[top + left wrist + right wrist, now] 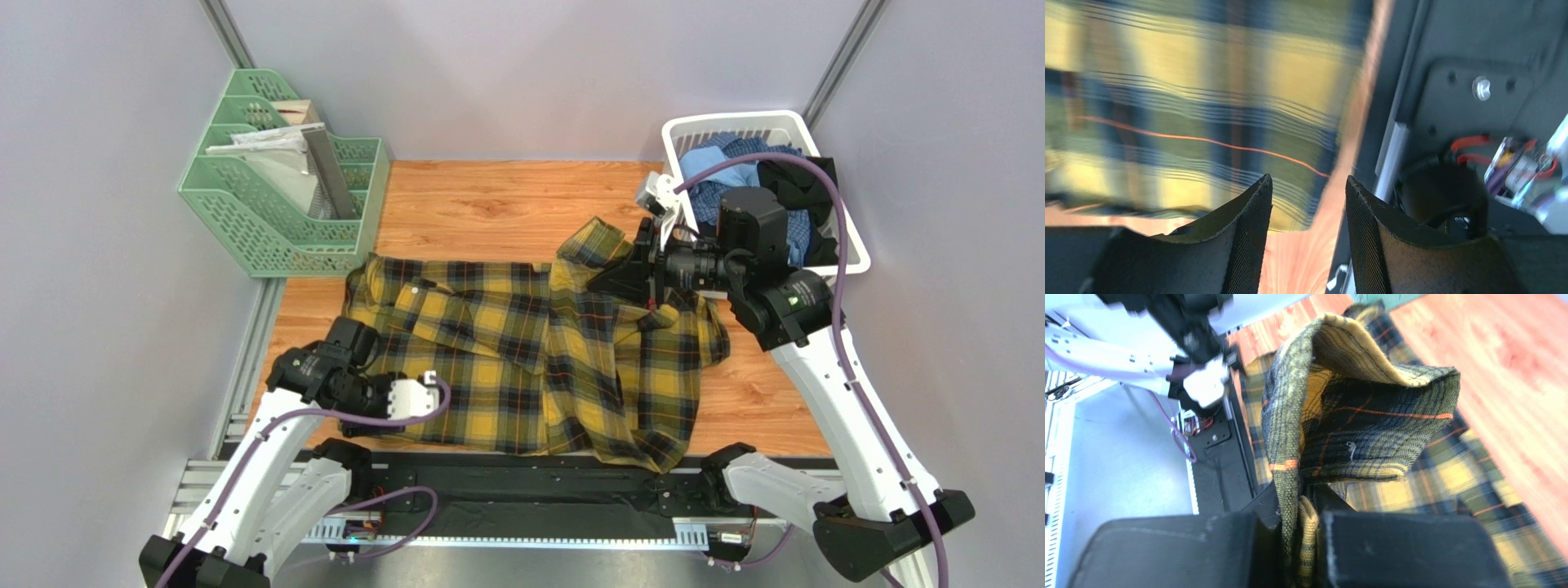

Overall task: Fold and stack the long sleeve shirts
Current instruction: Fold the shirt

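Mustard-and-black plaid shirt point(540, 368) spread over wooden table point(491, 196), long axis running left to right, between both arms. At left end, left gripper point(358, 337) low beside shirt's edge, jaws parted, nothing between them, cloth just ahead and off to one side in its wrist view. Across middle, shirt body flat, somewhat rumpled, near hem draped over table's front edge. At right end, right gripper point(1300, 508) clamped shut on a doubled fold of plaid, that corner lifted clear of table and curling over. Farther right, white basket point(736, 120) with more shirts point(724, 165), close behind shirt's right end. Likely next: raised right end carried leftward along long axis, over flat body. Right arm alone gripping; left nearer the free end, ready to pin.
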You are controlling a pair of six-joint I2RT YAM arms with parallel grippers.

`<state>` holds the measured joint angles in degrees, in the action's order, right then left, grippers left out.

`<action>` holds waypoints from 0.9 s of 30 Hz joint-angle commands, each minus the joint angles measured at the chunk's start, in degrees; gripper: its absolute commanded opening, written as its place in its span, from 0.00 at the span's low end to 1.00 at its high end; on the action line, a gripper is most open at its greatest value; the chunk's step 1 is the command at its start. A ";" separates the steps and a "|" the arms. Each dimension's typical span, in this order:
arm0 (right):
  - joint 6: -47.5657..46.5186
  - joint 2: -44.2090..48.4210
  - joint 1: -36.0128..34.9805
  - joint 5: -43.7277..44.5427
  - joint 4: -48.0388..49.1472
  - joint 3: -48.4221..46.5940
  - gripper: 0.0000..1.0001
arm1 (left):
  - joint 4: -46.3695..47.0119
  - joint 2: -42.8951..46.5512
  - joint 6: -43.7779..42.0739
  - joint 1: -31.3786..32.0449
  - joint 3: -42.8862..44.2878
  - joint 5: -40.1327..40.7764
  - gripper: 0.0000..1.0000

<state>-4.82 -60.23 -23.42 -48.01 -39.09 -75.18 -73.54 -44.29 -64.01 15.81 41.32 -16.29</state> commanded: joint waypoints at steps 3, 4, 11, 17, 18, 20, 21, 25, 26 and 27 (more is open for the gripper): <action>-1.42 -3.75 0.22 -1.12 1.74 -7.96 0.00 | 0.84 1.49 -13.50 -0.34 -9.13 7.41 0.54; -1.94 -4.37 0.13 -1.30 1.56 -8.66 0.00 | 1.55 1.23 -13.60 -0.34 -10.02 7.33 0.54; -4.75 -6.57 0.13 -0.77 -0.81 -13.15 0.00 | 7.61 -2.63 -16.32 -0.34 -14.42 9.88 0.54; -5.20 -5.34 0.13 -0.24 -1.78 -12.28 0.00 | 7.71 -5.71 -17.29 -0.34 -14.60 9.53 0.51; -5.29 -5.08 0.13 -0.07 -1.78 -12.19 0.00 | 7.88 -6.15 -17.03 -0.34 -14.34 9.53 0.49; -5.29 -4.20 0.13 0.37 -1.95 -12.01 0.00 | 8.41 -7.20 -16.41 -0.34 -13.99 9.79 0.35; -5.29 -3.85 0.13 0.55 -2.13 -11.84 0.00 | 8.24 -7.47 -16.24 -0.34 -13.73 9.70 0.27; -5.81 -3.14 0.13 1.25 -2.66 -12.45 0.00 | 6.39 -6.69 -14.57 -0.35 -11.79 8.30 0.00; -5.99 -3.06 0.13 1.95 -2.74 -12.80 0.00 | 5.26 -5.90 -14.31 -0.43 -11.18 7.86 0.00; -6.51 -2.97 0.04 2.22 -2.92 -13.58 0.00 | 4.72 -5.72 -13.95 -0.43 -9.87 6.99 0.00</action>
<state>-9.34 -64.95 -23.42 -47.51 -42.13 -85.80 -65.82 -51.46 -78.39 15.70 27.05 -6.33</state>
